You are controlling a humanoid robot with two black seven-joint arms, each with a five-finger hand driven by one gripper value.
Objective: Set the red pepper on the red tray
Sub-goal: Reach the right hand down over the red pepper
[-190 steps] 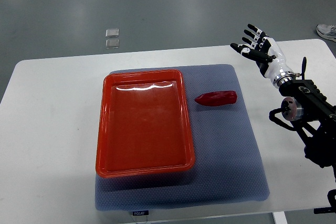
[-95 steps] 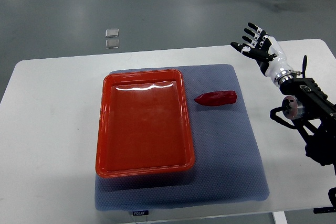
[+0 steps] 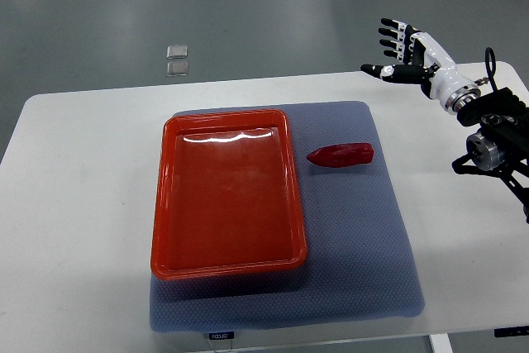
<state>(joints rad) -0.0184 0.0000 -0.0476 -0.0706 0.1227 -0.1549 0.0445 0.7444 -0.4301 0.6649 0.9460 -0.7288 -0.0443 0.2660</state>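
Observation:
The red pepper lies on its side on the blue-grey mat, just right of the red tray. The tray is rectangular with nothing in it. My right hand hovers at the table's far right, well above and to the right of the pepper. Its fingers are spread and hold nothing. The black right arm runs in from the right edge. No left arm shows.
The white table carries the mat, with bare surface to the left and right. Grey floor lies beyond the far edge, with two small clear squares on it.
My right hand has risen and shifted toward the far right, and the arm has drawn back toward the right edge. A person's shoes seen on the floor earlier are gone. The pepper has not moved.

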